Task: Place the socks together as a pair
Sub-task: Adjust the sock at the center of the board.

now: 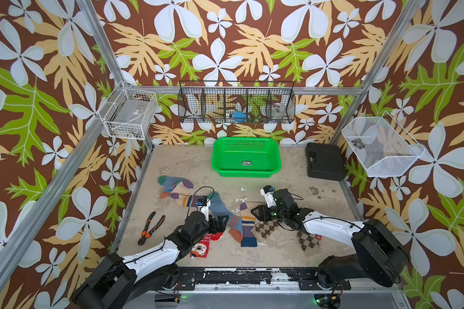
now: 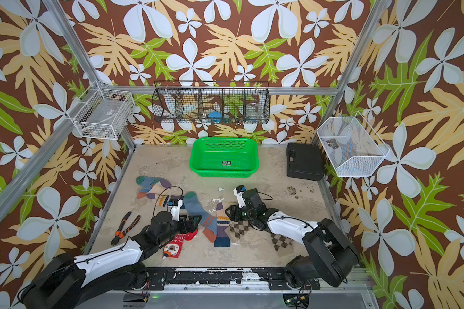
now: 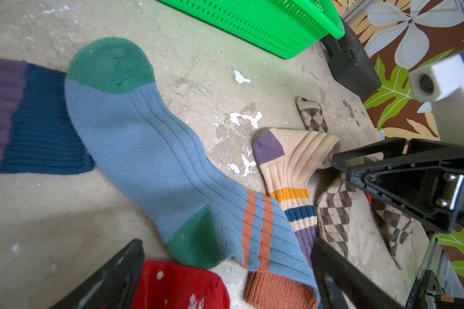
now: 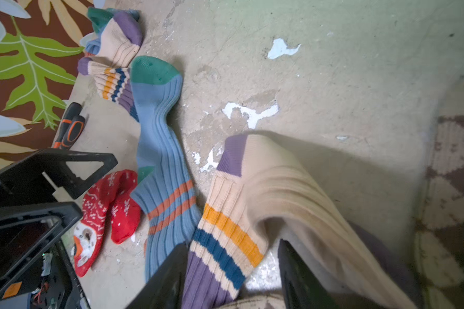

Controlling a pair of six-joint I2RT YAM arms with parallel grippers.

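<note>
A blue sock (image 3: 156, 160) with a green toe lies on the table (image 3: 212, 80). Beside it, the right fingers (image 3: 342, 161) are closing on a cream striped sock (image 3: 292, 166). A green basket (image 3: 265, 24) sits far off.

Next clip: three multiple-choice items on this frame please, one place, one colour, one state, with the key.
1. The green basket stands: A) on the black case; B) at the table's back, centre; C) beside the pliers.
2. The toe of the mid-table blue sock is: A) green; B) orange; C) purple.
3. The left end effector is: A) shut on the pliers; B) shut on a red sock; C) open, holding nothing.
Key: 1 B, it sits at the far edge; 2 A, the toe cap is green; 3 C, its jaws stand wide apart, gripping nothing.
</note>
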